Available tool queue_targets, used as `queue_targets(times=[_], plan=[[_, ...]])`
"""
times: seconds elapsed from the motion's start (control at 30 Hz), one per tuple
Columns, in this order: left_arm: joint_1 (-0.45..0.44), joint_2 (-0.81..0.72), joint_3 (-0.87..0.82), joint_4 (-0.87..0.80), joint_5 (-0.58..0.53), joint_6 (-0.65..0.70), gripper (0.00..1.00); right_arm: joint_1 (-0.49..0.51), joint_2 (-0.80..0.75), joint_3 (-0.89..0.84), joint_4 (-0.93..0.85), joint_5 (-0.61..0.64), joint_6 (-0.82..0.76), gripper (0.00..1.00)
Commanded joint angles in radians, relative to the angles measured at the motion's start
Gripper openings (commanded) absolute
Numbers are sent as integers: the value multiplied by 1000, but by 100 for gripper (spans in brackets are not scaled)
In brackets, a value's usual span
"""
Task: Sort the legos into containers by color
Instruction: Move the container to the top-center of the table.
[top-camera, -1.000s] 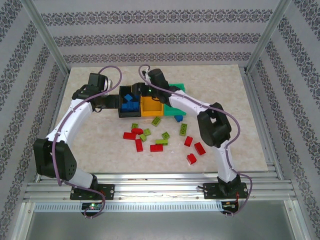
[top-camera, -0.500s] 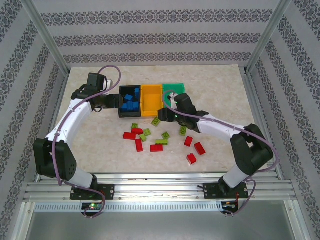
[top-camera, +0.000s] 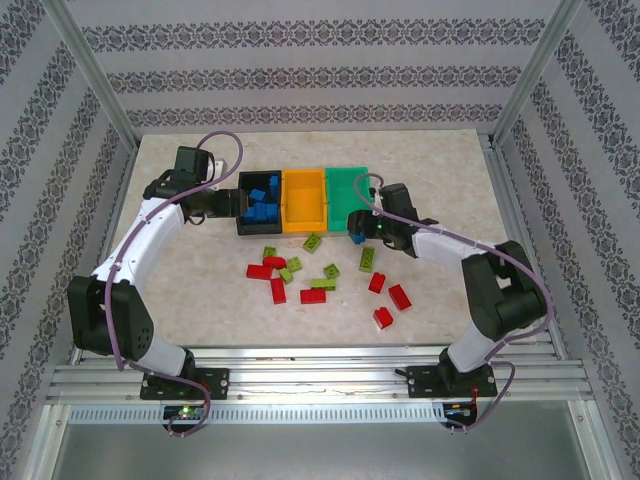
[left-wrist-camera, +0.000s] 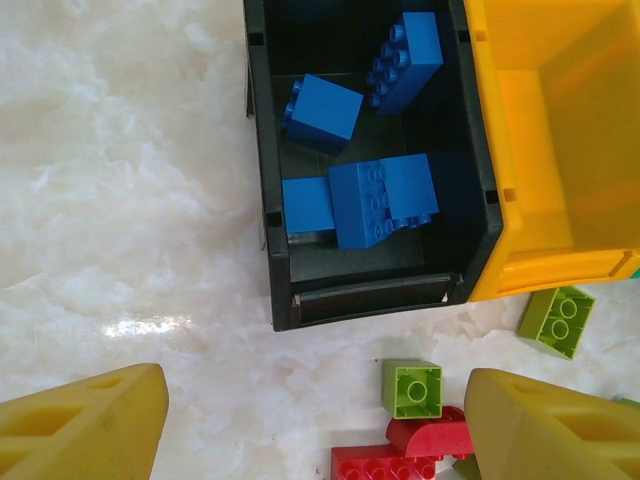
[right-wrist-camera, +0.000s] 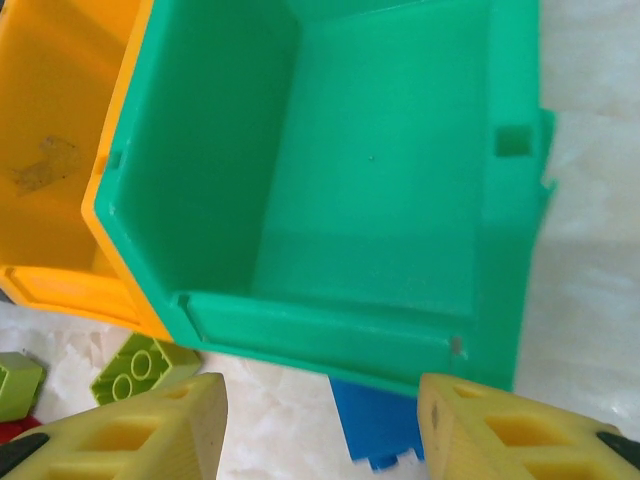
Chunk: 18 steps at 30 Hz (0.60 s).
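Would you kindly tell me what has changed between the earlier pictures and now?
The right gripper swung from above the black bin and orange-yellow bin rightward, and now hangs open at the near edge of the green bin, over a blue brick on the table. The left gripper, the bins and the loose bricks stayed put.

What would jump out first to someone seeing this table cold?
The row of three bins mid-table: the black bin holds blue bricks, while the orange-yellow bin and green bin are empty. In front lies a scatter of red and lime bricks, and one stray blue brick sits by the green bin's near wall, under the open right claw.
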Motion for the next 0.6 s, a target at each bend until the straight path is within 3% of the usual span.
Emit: queue_targets(times=[0.0,0.2,0.37,0.57], plan=[[13,10,-8,21,22,-4,78,-3,81,76,23,-32,-13,54],[12,18,-8,25,38,-10,78,-13,166,177,10,-25,-29,54],[12,17,-6,24,43,-10,78,1,152,168,-7,-54,-48,54],[12,2,-7,28,44,-10,78,44,63,87,-92,94,-162,54]])
